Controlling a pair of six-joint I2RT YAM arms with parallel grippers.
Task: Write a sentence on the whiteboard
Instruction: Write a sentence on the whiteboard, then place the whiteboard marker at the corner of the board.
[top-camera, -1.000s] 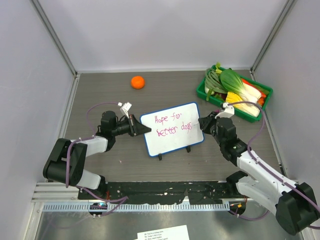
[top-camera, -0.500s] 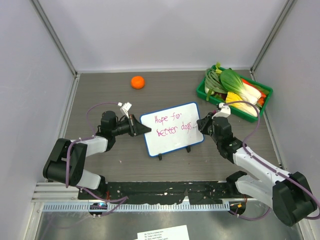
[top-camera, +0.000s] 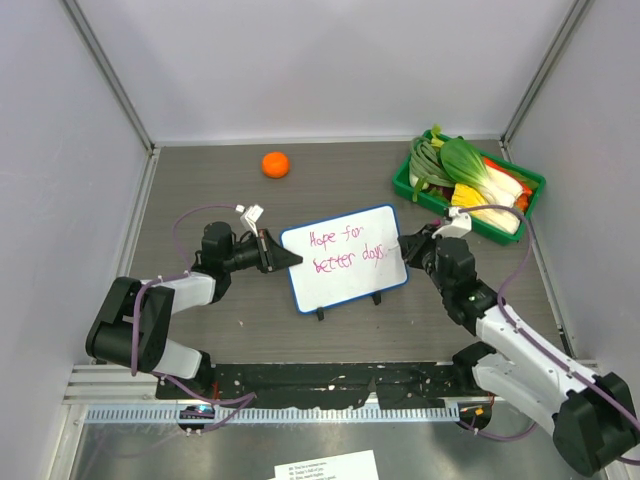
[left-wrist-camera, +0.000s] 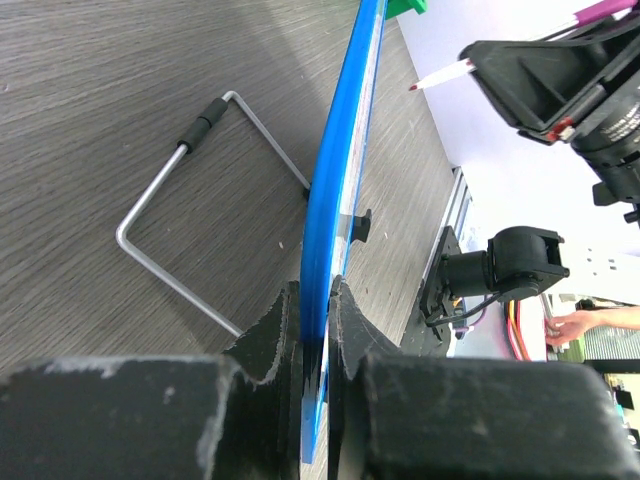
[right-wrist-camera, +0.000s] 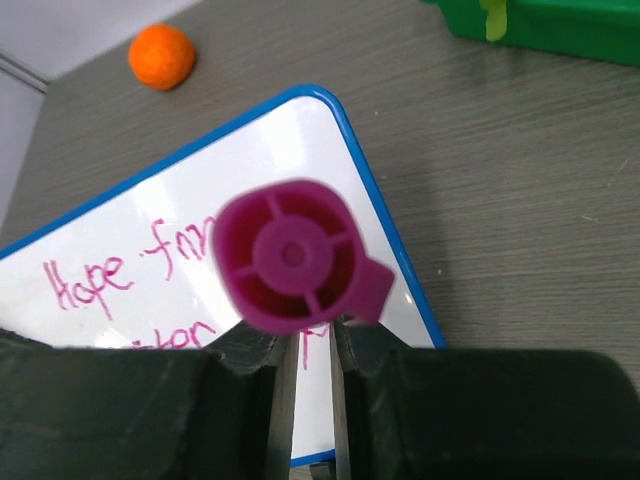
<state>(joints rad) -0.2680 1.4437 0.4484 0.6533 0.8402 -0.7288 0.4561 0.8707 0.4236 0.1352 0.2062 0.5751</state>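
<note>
Left wrist: left pincer tight around whiteboard

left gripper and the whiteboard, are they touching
Touching. The left wrist view shows the left gripper clamped shut on the whiteboard at its blue edge, with no gap on either side.

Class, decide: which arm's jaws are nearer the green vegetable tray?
Right. The right arm, pink marker in its jaws, reaches the right edge of the whiteboard, just in front of the tray; the left arm clamps the board's far left edge.
</note>
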